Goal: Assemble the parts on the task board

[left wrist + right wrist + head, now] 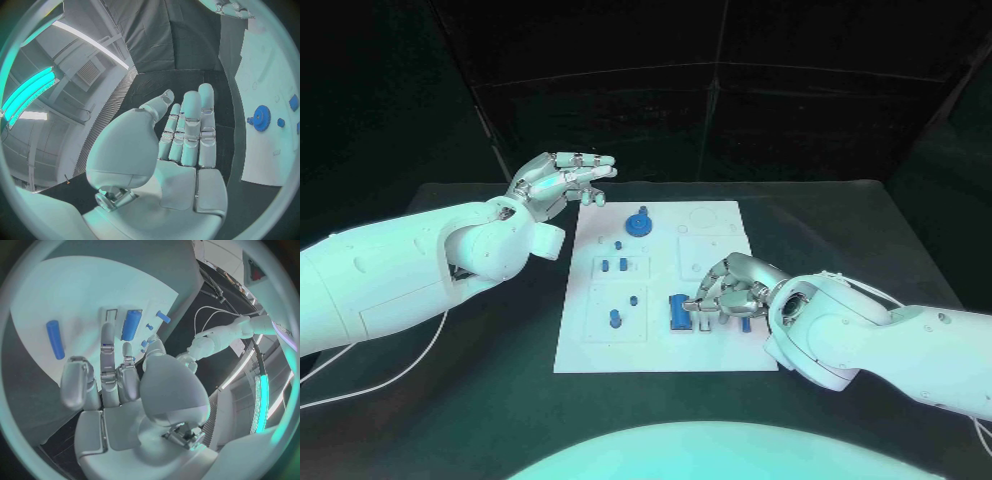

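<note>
The white task board (661, 345) lies in the middle of the black table. A blue gear (640, 223) (260, 118) stands near its far edge, and small blue pegs (623, 264) stand in its left half. My left hand (563, 180) (181, 145) hovers above the board's far left corner, fingers straight and holding nothing. My right hand (730, 290) (119, 385) hangs over the board's near right part with its fingers apart and nothing in them. A blue cylinder (681, 312) (130, 325) lies in a slot just past its fingertips. Another blue cylinder (55, 339) lies loose beside it.
Bare black table (473, 400) surrounds the board on all sides. More small blue pegs (163, 316) stand further along the board from my right hand. My left arm (401, 280) stretches along the table's left side.
</note>
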